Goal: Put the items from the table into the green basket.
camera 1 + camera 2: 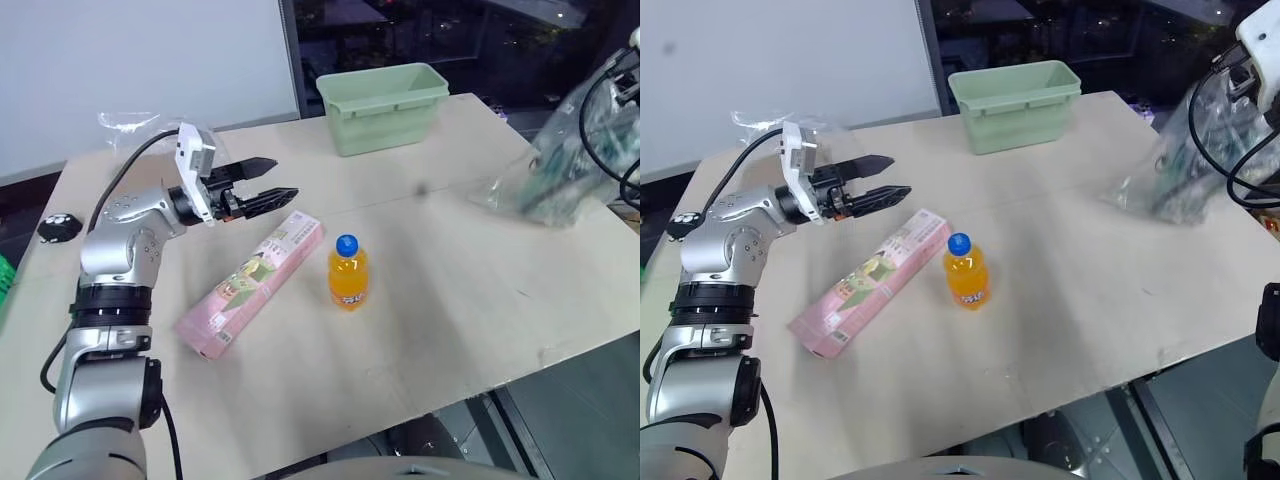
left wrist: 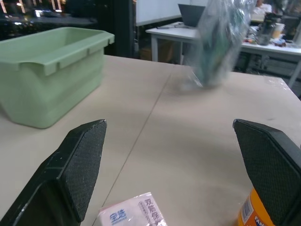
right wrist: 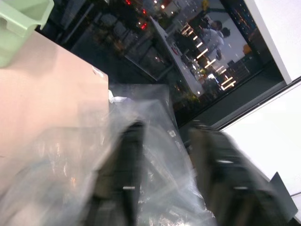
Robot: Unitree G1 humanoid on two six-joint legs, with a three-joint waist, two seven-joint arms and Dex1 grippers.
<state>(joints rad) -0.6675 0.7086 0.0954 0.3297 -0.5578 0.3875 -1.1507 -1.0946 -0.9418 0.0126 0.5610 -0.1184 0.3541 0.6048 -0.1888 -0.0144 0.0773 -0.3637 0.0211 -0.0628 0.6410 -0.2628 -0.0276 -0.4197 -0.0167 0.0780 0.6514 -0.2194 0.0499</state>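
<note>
At the table's point(image 1: 450, 330) right edge, the plastic bag point(image 1: 560, 165) still rests its lower end on the table.

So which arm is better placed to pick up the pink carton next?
Left. The left gripper hovers open just beyond the pink carton's far end, while the right arm is at the table's right edge with the plastic bag.
</note>
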